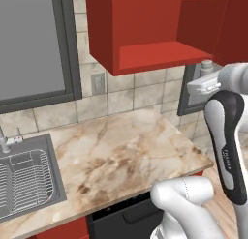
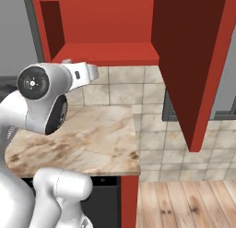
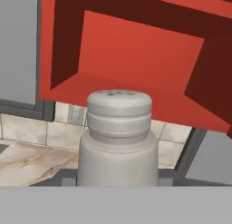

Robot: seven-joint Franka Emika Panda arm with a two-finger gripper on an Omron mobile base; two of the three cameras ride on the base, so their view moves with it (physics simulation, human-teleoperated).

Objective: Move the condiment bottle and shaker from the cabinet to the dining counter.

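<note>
While the hand camera looks toward the open cabinet point(image 3: 136, 60), the shaker point(image 3: 118, 139) stands very close in front of it, in the lower middle of that view. Its long axis runs straight up the picture, and the rounded top with small holes points up, toward the red shelf. The lower part of its body is cut by the bottom of the view, and the finger tips can be seen there at both sides of it, so I can tell that the gripper is pressed on the shaker.

From the left base camera, a small grey cap point(image 1: 207, 65) shows just above the white hand, below the right end of the cabinet point(image 1: 155, 35); it seems to be the shaker top, upright. The cabinet shelf is open, and its door point(image 2: 198, 61) hangs out to the right. Below lies the marble worktop point(image 1: 121, 156) with the sink point(image 1: 26, 182) at its left.
</note>
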